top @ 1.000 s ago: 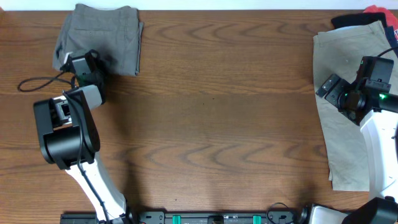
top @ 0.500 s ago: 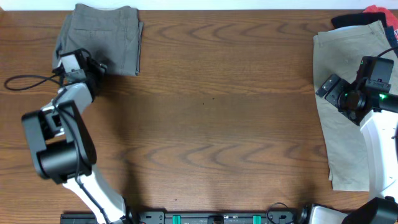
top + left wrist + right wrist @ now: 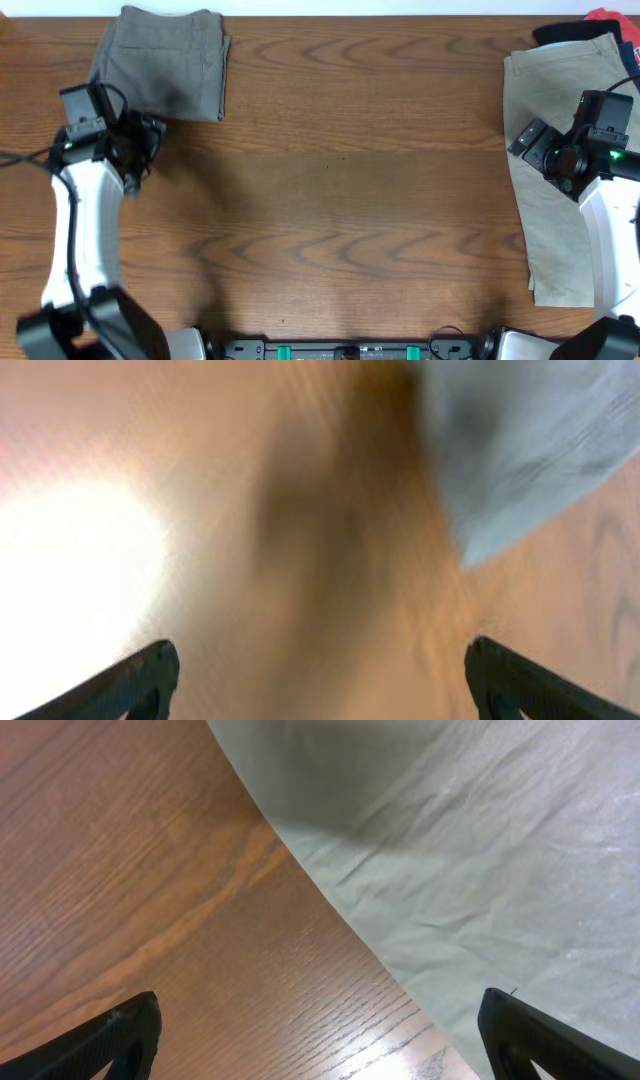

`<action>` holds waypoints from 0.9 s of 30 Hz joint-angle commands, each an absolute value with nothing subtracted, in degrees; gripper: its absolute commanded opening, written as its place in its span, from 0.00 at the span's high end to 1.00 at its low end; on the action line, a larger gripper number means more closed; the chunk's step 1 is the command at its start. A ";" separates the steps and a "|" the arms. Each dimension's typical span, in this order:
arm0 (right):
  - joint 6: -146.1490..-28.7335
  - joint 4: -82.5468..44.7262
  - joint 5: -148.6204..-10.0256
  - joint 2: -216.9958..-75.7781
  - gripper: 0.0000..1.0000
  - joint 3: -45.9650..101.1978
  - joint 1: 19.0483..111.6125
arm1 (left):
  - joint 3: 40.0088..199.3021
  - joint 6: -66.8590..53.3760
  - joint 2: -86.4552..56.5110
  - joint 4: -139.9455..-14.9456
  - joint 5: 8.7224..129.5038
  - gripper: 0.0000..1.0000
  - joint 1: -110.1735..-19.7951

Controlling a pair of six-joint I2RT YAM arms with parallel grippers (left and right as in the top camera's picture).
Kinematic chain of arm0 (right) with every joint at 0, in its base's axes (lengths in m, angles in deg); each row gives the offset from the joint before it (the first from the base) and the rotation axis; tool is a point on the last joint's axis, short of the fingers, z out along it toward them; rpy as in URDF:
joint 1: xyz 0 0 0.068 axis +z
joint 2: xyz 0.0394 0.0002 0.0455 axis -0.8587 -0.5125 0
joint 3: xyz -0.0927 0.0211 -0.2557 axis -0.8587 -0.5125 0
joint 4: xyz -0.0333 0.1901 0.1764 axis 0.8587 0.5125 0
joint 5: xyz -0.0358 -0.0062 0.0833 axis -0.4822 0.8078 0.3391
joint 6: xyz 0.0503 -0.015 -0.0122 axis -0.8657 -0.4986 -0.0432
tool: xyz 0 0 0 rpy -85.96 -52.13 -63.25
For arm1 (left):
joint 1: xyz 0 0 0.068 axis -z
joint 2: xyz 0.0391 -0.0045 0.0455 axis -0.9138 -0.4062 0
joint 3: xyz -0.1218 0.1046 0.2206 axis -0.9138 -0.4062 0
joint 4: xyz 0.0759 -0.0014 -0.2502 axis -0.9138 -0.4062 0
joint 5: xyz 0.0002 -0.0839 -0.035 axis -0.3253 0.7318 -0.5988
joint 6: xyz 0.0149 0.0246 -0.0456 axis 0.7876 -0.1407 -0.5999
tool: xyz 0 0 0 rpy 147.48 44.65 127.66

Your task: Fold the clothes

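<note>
The grey-green shorts (image 3: pixel 165 62) lie folded in a compact rectangle at the far left of the table. My left gripper (image 3: pixel 146 136) hovers just in front of their near edge, off the cloth, open and empty. Its wrist view is blurred: a corner of the grey-green shorts (image 3: pixel 520 440) shows at the upper right, and bare wood lies between the wide-set left gripper (image 3: pixel 320 680) jaws. The tan shorts (image 3: pixel 550 180) lie spread flat on the right. My right gripper (image 3: pixel 527 140) hangs open over their left edge, with tan shorts (image 3: pixel 480 850) and wood below the right gripper (image 3: pixel 325 1035).
A black garment (image 3: pixel 562 35) and a red one (image 3: pixel 608 16) are bunched at the far right corner behind the tan shorts. A black cable (image 3: pixel 20 158) trails off the left edge beside my left arm. The wooden table (image 3: pixel 340 190) shows bare wood between the two pairs.
My left gripper has opened, let go of the grey-green shorts' near-left corner and drawn back toward the front. The arm has swung left. The right arm has not moved.
</note>
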State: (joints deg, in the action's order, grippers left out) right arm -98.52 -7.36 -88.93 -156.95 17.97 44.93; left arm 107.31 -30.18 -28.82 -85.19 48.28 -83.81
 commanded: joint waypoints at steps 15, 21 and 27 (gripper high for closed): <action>-98.11 -7.25 -89.74 -156.23 0.01 18.53 44.56 | 95.42 -5.68 -4.40 -98.15 62.42 0.08 -83.68; -98.11 -7.25 -89.74 -156.23 0.01 18.53 44.56 | 85.49 0.66 8.36 -92.65 74.84 0.08 -83.68; -98.11 -7.25 -89.74 -156.23 0.01 18.53 44.56 | 79.72 1.33 21.23 -92.19 78.80 0.02 -83.70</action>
State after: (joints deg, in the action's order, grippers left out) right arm -98.52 -7.36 -88.93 -156.95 17.97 44.93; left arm 80.99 -0.83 17.28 -92.34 74.64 -83.70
